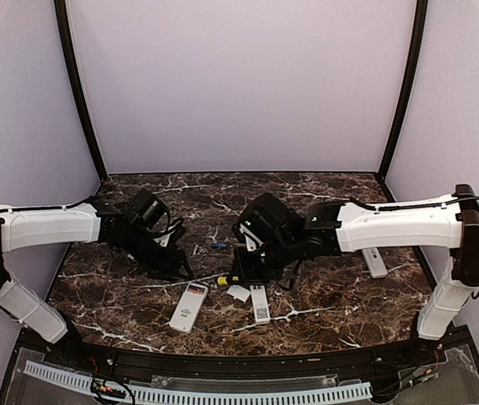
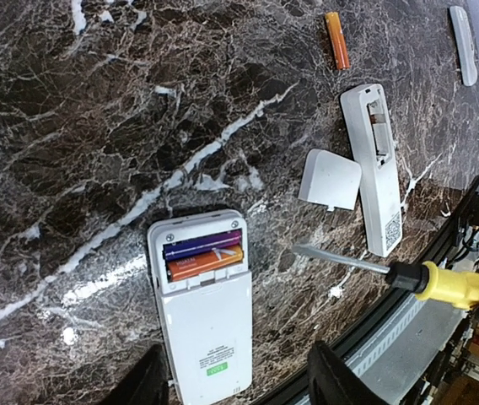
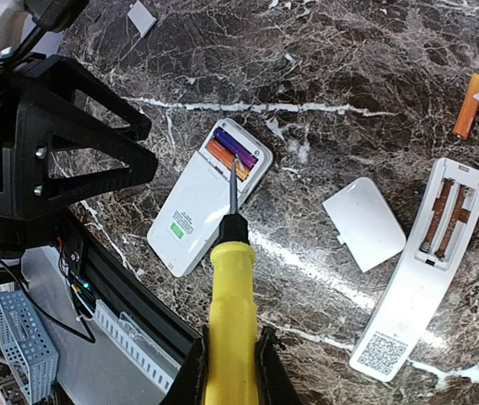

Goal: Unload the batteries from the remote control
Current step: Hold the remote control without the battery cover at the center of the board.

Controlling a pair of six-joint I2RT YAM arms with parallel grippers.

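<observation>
Right jaws are gripping the screwdriver (image 3: 229,287), tip pointing at the batteries (image 3: 229,148) in the loaded remote (image 3: 193,219) (I'd pry gently at one end); left jaws are hanging apart above it.

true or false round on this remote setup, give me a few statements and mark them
1. The right gripper holds a yellow-handled screwdriver. True.
2. Both opened remotes are empty. False: the full remote has two batteries in its compartment; only the empty remote is cleared.
3. A loose battery, orange, lies on the table. True.
4. The cover is fitted on the empty remote. False: it lies on the table beside it.
5. The left gripper is shut on a remote. False: its fingers stand apart, holding nothing.
</observation>
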